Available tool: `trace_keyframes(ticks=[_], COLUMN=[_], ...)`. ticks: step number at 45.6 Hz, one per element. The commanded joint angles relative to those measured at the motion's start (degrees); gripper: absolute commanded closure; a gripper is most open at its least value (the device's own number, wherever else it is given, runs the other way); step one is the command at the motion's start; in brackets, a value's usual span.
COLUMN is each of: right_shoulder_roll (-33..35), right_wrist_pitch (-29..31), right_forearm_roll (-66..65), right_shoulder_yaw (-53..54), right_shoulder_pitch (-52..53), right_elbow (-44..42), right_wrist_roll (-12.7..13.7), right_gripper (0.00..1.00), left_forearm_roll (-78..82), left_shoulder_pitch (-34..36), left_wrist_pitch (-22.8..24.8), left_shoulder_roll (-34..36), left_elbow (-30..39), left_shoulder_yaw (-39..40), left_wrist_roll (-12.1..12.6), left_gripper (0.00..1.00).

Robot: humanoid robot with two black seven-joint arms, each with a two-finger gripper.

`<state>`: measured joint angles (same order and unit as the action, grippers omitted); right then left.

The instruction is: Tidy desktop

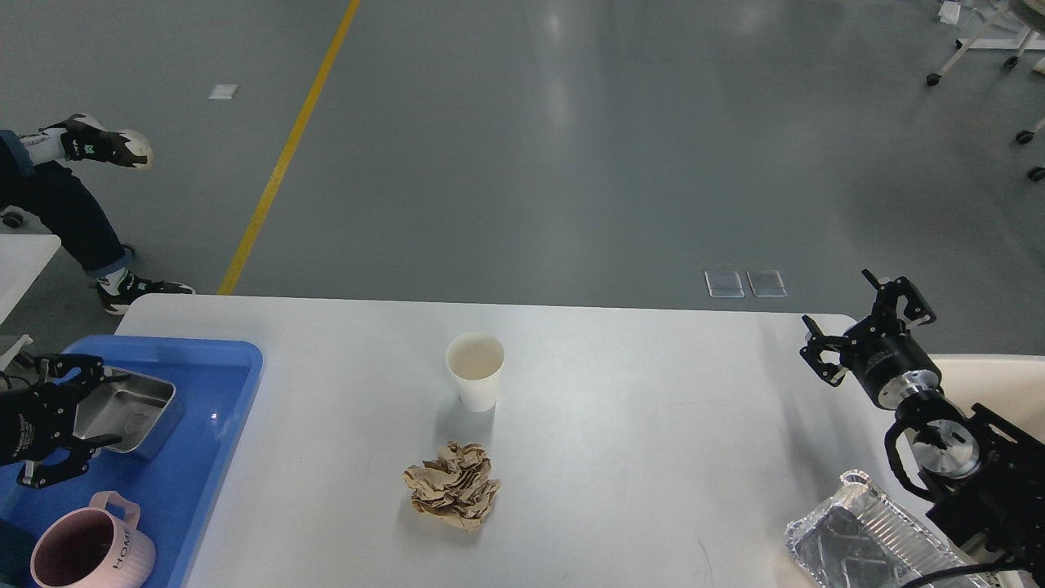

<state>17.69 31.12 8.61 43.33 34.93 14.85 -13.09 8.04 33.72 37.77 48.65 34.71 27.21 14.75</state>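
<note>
The white desktop (653, 425) holds a white paper cup (474, 371) standing upright near its middle and a crumpled brown paper ball (451, 484) just in front of the cup. My left gripper (98, 408) is over the blue tray (204, 425) at the left. It is open wide, with its fingertips either side of the left end of a metal tin (131, 412) lying in the tray. My right gripper (841, 306) hangs open and empty above the desktop's far right corner.
A pink mug (82, 551) stands at the tray's near end. A crumpled foil container (865, 539) lies at the near right edge under my right arm. A cream bin (992, 380) sits beyond the right edge. A seated person's legs (57, 204) are at the far left.
</note>
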Motion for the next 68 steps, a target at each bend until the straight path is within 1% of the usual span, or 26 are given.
trace_keyframes(ticks=[1, 6, 9, 13, 16, 17, 23, 30, 34, 35, 38, 41, 54, 60, 64, 68], right_shoulder_roll=[0.1, 0.3, 0.3, 0.4, 0.2, 0.2, 0.1, 0.1, -0.1, -0.1, -0.1, -0.2, 0.0, 0.0, 0.1, 0.1], right_wrist_pitch=[0.0, 0.0, 0.1, 0.1, 0.1, 0.1, 0.1, -0.2, -0.7, -0.7, -0.7, -0.7, -0.2, -0.2, -0.1, -0.1], right_forearm_roll=[0.0, 0.0, 0.0, 0.0, 0.0, 0.0, 0.0, -0.2, -1.7, -1.9, -2.0, -2.1, -2.2, -2.2, -2.5, -7.1], right_shoulder_yaw=[0.0, 0.0, 0.1, 0.1, 0.0, 0.0, 0.0, -0.1, -1.6, -1.9, -2.6, -2.8, -2.9, -2.9, -2.9, -5.1], right_shoulder_pitch=[0.1, 0.2, 0.2, 0.2, 0.2, 0.3, 1.2, 1.8, 3.4, 3.5, 4.1, 4.3, 3.8, 4.0, 4.1, 4.9], right_elbow=[0.0, 0.1, 0.2, 0.3, 0.4, 0.4, 0.4, 0.3, 0.5, 0.6, 0.6, 0.6, 0.6, 0.5, 0.5, 0.7], right_wrist_roll=[0.0, 0.0, 0.0, 0.0, 0.0, 0.1, 0.2, 0.4, 0.4, 0.4, 0.4, 0.5, 0.4, 0.2, 0.2, 0.0], right_gripper=[0.00, 0.00, 0.00, 0.00, 0.00, 0.00, 0.00, 0.00, 0.00, 0.00, 0.00, 0.00, 0.00, 0.00, 0.00, 0.00], left_forearm_roll=[0.6, 0.0, 0.0, 0.0, 0.0, 0.0, -0.3, -4.9, -7.3, -8.7, -10.4, -10.8, -13.8, -14.5, -14.5, -13.8], left_shoulder_pitch=[0.4, 4.0, 4.8, 4.8, 4.9, 5.0, 5.2, 3.9, 2.1, 1.1, 0.1, -0.9, -0.9, -1.0, -1.0, -1.0], left_wrist_pitch=[11.7, 14.0, 15.1, 16.5, 17.2, 17.2, 17.0, 15.8, 13.1, 11.6, 9.2, 7.1, 5.3, 2.7, 1.3, -0.3], left_shoulder_roll=[2.7, 3.2, 2.9, 2.5, 0.8, -0.7, -8.3, -21.0, -27.4, -29.6, -32.8, -36.0, -41.0, -42.8, -43.2, -43.4], left_elbow=[-0.1, -0.1, 0.0, 0.1, 0.1, -0.3, -0.4, -0.9, -0.9, -0.9, -0.9, -0.9, -1.3, -2.2, -4.1, -6.6], left_shoulder_yaw=[4.0, 4.5, 6.2, 11.1, 15.8, 19.0, 28.5, 40.5, 45.6, 48.7, 53.6, 57.8, 66.2, 66.4, 66.3, 65.9], left_wrist_roll=[0.2, -0.9, -1.0, -2.3, -3.2, -3.4, -3.5, -3.5, -3.5, -3.4, -2.7, -2.5, -2.4, -2.5, -2.5, -2.8], left_gripper=[0.03, 0.02, 0.02, 0.02, 0.02, 0.02, 0.02, 0.02, 0.02, 0.02, 0.02, 0.02, 0.02, 0.02, 0.02, 0.02])
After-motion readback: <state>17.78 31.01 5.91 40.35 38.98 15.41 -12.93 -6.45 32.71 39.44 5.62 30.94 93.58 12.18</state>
